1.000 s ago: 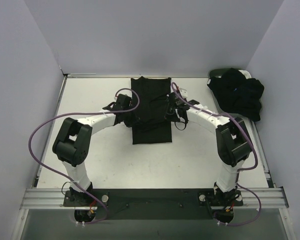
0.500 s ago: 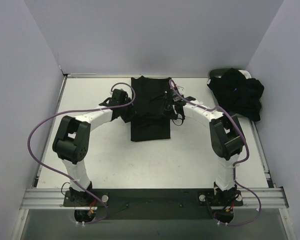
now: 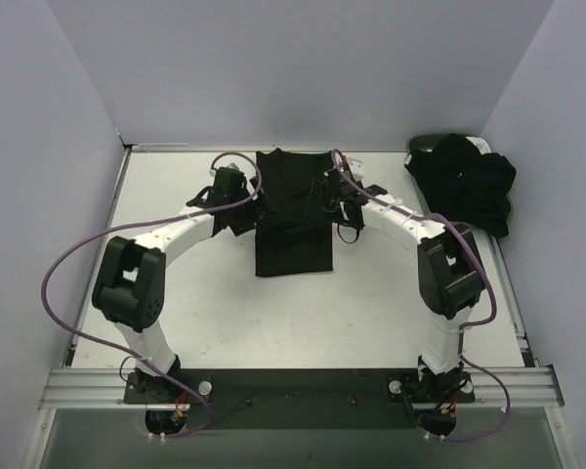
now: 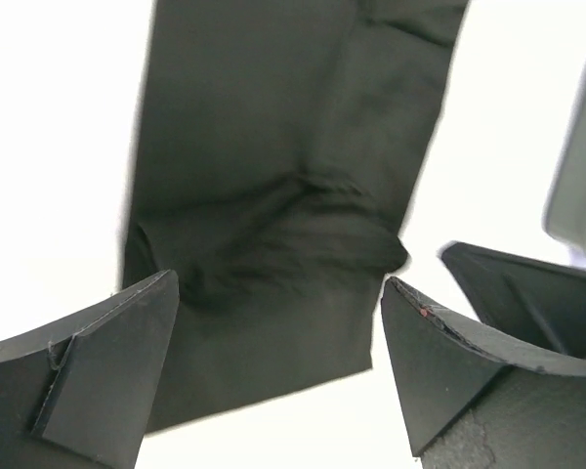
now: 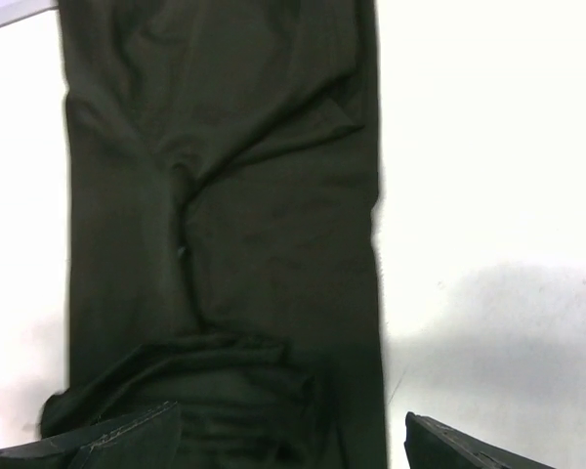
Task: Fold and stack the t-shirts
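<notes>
- black t-shirt point(image 3: 293, 220) is laid folded as a long strip toward 12 o'clock on the table point(image 3: 371, 303); bunched creases are seen mid-length
- left gripper point(image 3: 242, 211) is held at the strip's 9 o'clock edge, jaws spread wide, nothing gripped; cloth is seen below the gap in the wrist view
- right gripper point(image 3: 334, 198) is held at the 3 o'clock edge, jaws likewise wide and empty
- heap of black t-shirts point(image 3: 466, 186) is piled at 2 o'clock, draped over the dark basket point(image 3: 422, 145)
</notes>
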Robot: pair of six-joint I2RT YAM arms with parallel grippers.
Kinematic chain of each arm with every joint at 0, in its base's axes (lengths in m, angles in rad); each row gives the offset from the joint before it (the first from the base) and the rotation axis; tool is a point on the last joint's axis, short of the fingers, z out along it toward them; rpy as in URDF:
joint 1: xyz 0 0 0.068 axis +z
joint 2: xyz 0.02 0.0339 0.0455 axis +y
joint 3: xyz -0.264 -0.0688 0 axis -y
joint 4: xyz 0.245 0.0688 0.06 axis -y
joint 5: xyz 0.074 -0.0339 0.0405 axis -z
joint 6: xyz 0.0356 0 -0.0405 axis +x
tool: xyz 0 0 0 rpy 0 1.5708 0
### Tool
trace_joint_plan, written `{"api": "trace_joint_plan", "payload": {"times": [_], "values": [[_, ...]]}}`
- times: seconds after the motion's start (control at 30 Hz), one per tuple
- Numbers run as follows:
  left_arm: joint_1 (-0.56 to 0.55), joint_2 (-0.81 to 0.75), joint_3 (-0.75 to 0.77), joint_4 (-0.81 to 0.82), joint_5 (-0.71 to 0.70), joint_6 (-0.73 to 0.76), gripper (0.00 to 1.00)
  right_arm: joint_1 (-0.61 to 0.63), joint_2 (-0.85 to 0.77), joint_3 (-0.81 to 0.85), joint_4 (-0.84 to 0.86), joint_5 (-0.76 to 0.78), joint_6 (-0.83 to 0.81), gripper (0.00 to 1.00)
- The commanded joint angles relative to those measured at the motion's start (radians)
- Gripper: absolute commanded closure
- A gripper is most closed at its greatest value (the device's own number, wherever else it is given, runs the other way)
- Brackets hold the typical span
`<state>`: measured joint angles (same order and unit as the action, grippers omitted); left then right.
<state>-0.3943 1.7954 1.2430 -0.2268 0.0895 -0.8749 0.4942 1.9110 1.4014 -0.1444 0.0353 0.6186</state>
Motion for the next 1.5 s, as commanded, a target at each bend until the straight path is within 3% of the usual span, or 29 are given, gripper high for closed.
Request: {"api": "trace_joint_plan", "payload": {"times": [0.0, 0.23, 0.4, 0.57, 0.7, 0.97, 1.13, 1.2, 1.47], "values": [[-0.041, -0.183, -0.092, 0.038, -0.011, -0.007, 0.05, 0.064, -0.131, -0.059, -0.043, 0.054, -0.008, 0.00], [-0.097, -0.335, -0.384, 0.216, 0.056, -0.061, 0.04, 0.064, -0.190, -0.142, -0.020, -0.029, 0.030, 0.00], [-0.121, -0.360, -0.566, 0.523, 0.141, -0.082, 0.04, 0.049, -0.184, -0.131, 0.029, -0.185, 0.050, 0.00], [-0.132, -0.341, -0.710, 0.731, 0.188, -0.104, 0.03, 0.058, -0.153, -0.078, 0.032, -0.273, 0.073, 0.00], [-0.132, -0.334, -0.737, 0.822, 0.217, -0.113, 0.03, 0.076, -0.144, -0.067, 0.023, -0.267, 0.069, 0.00], [-0.133, -0.370, -0.702, 0.822, 0.260, -0.118, 0.03, 0.080, -0.133, -0.056, 0.017, -0.256, 0.073, 0.00], [-0.130, -0.250, -0.695, 0.937, 0.309, -0.107, 0.03, 0.076, -0.119, -0.047, 0.038, -0.265, 0.075, 0.00], [-0.126, -0.205, -0.705, 1.052, 0.332, -0.122, 0.02, 0.075, -0.113, -0.039, 0.046, -0.270, 0.073, 0.00], [-0.126, -0.064, -0.749, 1.196, 0.339, -0.133, 0.03, 0.078, -0.095, -0.028, 0.054, -0.319, 0.110, 0.00]]}}
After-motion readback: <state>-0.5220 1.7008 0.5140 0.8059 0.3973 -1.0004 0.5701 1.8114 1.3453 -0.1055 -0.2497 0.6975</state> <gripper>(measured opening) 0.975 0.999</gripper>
